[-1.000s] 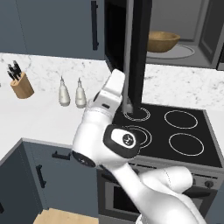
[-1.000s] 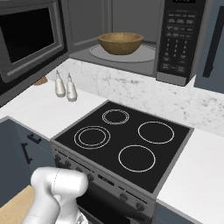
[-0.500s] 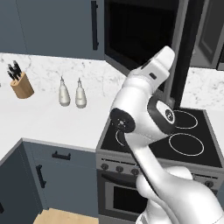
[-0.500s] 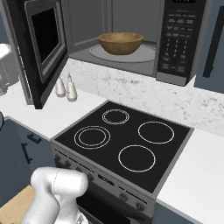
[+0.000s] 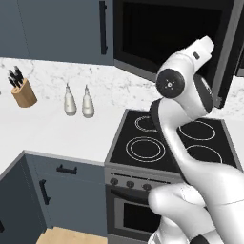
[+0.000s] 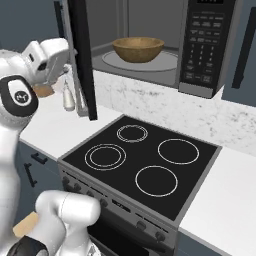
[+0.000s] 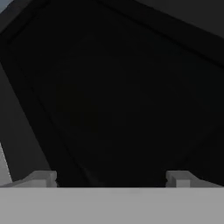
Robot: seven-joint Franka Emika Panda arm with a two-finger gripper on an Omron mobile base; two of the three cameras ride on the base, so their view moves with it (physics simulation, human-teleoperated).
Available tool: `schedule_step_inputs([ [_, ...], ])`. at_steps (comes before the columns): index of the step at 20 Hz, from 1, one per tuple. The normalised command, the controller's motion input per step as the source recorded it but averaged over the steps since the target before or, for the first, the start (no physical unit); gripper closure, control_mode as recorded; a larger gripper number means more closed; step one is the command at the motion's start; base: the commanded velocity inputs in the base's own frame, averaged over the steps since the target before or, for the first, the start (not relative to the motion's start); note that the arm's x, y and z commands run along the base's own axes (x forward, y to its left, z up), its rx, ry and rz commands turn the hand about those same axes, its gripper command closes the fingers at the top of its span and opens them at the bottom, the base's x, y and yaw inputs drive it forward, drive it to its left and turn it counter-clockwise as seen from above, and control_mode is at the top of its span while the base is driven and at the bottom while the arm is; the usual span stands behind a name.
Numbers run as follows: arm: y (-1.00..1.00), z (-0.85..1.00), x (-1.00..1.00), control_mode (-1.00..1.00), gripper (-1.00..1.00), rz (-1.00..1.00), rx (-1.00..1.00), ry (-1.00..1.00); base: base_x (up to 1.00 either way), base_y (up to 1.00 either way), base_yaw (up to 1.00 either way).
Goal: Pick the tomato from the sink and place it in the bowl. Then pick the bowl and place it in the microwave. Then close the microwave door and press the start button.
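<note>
bowl: the wooden bowl (image 6: pixel 138 49) sits on the turntable inside the microwave (image 6: pixel 165 47), so placing it looks done.
tomato: cannot be made out; from the right base view the bowl's wall hides whatever lies inside, so whether it is in there I cannot tell.
microwave door: the microwave door (image 6: pixel 82 57) stands roughly half shut, swung out to the left of the microwave's cavity, edge-on in the right base view.
end effector: the end effector (image 7: pixel 111 177) is released, fingers spread wide with nothing between them, pressed close to the door's dark outer face.
step in hand: judged to be pushing the door closed.
left to do: door fully shut, then the start button on the keypad (image 6: pixel 201 45) at the right of the microwave.
hard to see: the hand view is nearly all dark glass; exact contact with the door is unclear, and which key is start is too small to tell.
</note>
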Motion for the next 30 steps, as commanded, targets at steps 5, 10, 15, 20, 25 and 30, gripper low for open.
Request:
schedule_step_inputs([
  [5, -0.46, -0.02, 0.89, -1.00, -1.00, 0.00, 0.08, 0.08, 0.00, 0.00, 0.00],
  [10, -0.51, -0.05, 0.97, -1.00, -1.00, 0.03, 0.08, 0.01, 0.00, 0.00, 0.00],
  [15, -0.51, -0.09, 0.94, -1.00, -1.00, 0.03, 0.08, 0.00, 0.00, 0.00, 0.00],
  [20, -0.52, -0.03, 0.78, -1.00, -1.00, 0.03, 0.08, 0.00, 0.00, 0.00, 0.00],
  [25, -0.40, -0.15, 0.64, -1.00, -1.00, 0.03, 0.04, 0.00, 0.00, 0.00, 0.00],
  [30, -0.18, -0.31, 0.58, -1.00, -1.00, 0.05, 0.07, 0.00, 0.00, 0.00, 0.00],
])
